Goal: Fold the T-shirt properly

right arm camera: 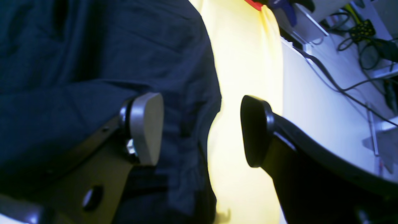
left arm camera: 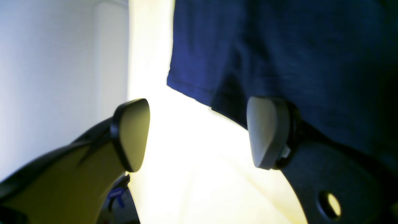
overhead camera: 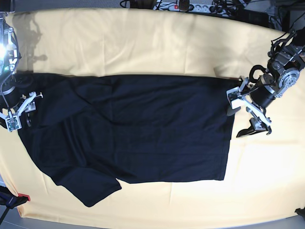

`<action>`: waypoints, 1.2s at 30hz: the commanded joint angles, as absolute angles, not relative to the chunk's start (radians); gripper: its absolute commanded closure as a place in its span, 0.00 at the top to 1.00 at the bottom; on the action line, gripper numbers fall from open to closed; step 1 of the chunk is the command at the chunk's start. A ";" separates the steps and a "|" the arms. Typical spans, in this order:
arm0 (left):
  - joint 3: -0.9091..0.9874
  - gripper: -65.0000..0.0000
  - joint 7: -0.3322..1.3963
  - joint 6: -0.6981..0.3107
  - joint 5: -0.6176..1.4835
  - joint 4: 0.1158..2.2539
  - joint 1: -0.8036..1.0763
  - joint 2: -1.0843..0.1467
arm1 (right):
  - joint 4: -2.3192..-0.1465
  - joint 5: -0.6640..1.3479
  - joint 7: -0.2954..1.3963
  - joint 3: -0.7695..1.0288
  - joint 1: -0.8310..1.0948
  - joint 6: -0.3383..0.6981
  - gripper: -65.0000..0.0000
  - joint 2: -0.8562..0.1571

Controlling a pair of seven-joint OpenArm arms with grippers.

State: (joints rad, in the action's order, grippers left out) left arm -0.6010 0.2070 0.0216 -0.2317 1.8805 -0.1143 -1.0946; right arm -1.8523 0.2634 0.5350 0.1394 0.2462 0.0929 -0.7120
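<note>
— What sits closest in the left wrist view?

— The left hand (left arm camera: 199,133), its two fingers spread wide with nothing between them. One grey pad (left arm camera: 267,130) stands just in front of the hem of the T-shirt (left arm camera: 279,56); the other is over the pale yellow cloth (left arm camera: 192,174).

— And the right wrist view?

— Much the same. The right hand (right arm camera: 202,129) is also wide apart and empty, one pad over the dark fabric, the other over the pale yellow cloth.

— Where does the shirt lie overall?

— From the base view, the T-shirt (overhead camera: 128,129) is spread flat across the middle of the table, on the yellow cloth (overhead camera: 143,43), folded to a long band with one sleeve (overhead camera: 93,188) sticking out at the near-left corner. The left hand (overhead camera: 250,114) is at its right edge, the right hand (overhead camera: 19,112) at its left edge.

— Anything farther back?

— Cables and a power strip (overhead camera: 190,6) along the table's far side.
</note>
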 commanded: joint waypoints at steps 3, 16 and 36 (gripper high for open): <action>-0.589 0.75 0.234 0.137 -0.236 1.891 -0.131 -1.117 | -1.904 0.255 0.560 0.150 0.233 0.084 0.63 -0.734; -0.589 0.75 0.266 -0.520 -0.017 1.905 -0.130 -1.201 | -2.015 0.577 0.827 0.150 0.326 0.607 0.63 -0.734; -0.589 0.75 0.097 -0.614 -0.070 1.777 -0.128 -1.181 | -2.015 0.547 0.792 0.150 0.451 0.580 0.63 -0.728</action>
